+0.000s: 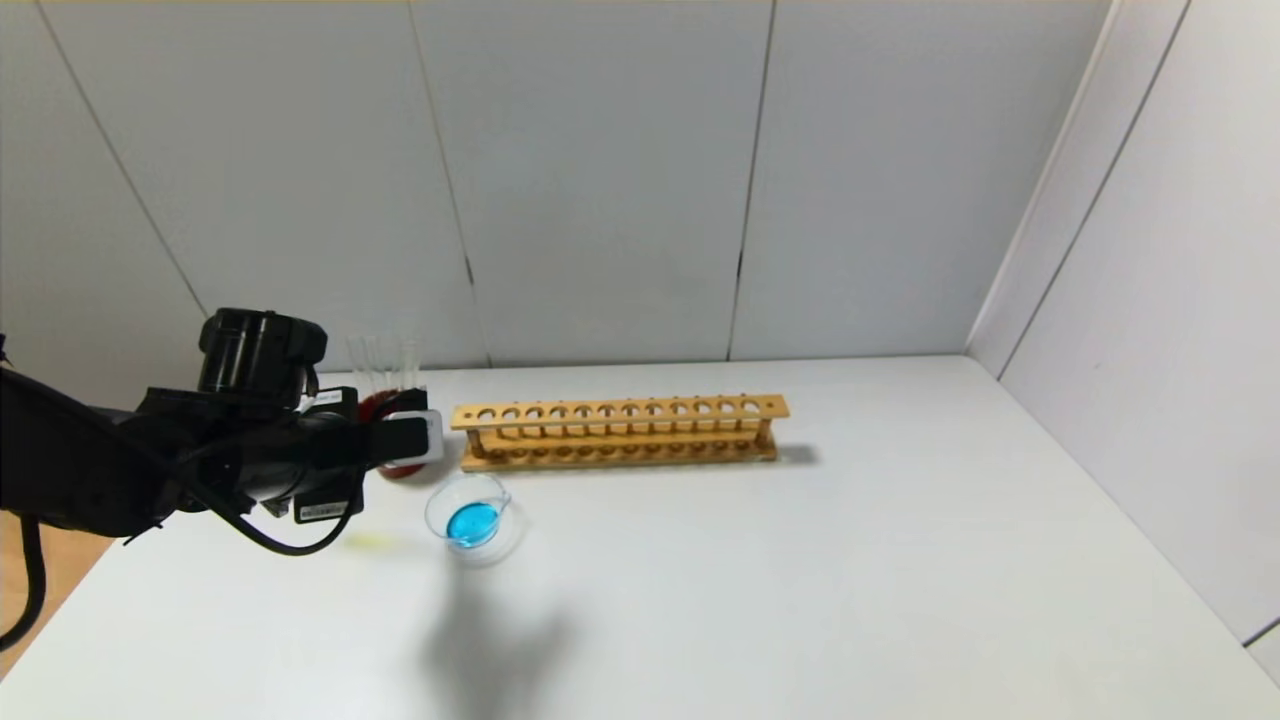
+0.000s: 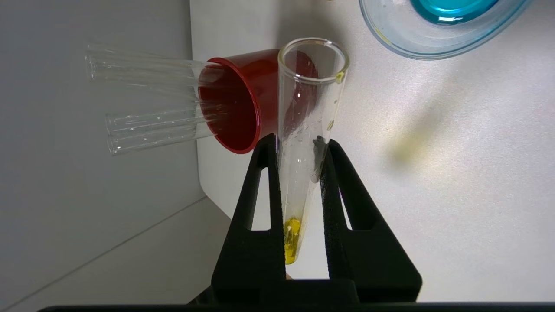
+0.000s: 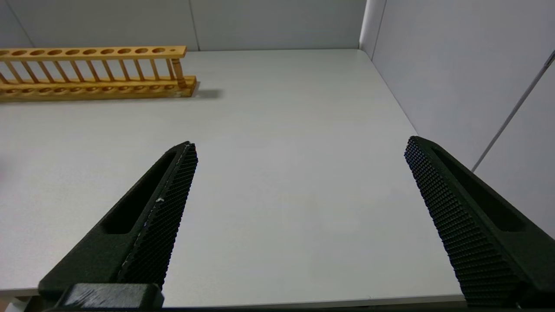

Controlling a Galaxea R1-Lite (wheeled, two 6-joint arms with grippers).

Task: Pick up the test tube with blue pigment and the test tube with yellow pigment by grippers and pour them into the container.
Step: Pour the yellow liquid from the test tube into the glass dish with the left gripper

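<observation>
My left gripper (image 2: 301, 141) is shut on the test tube with yellow pigment (image 2: 310, 86). A little yellow liquid sits at the tube's closed end, near the palm, and its open mouth points away from the gripper. In the head view that gripper (image 1: 420, 438) hangs above the table's left side, just in front of the red cup and left of the container (image 1: 440, 500). The container (image 2: 390, 34) is a low clear glass dish with blue liquid in it. The test tube with blue pigment is out of view. My right gripper (image 3: 300, 145) is open over bare table.
A dark red cup (image 2: 243, 99) holds several clear tubes (image 2: 147, 125) that look empty. A long wooden tube rack (image 1: 620, 432) stands behind the dish, also seen as the rack (image 3: 91, 71). A faint yellow patch of light (image 1: 370, 542) lies on the white table.
</observation>
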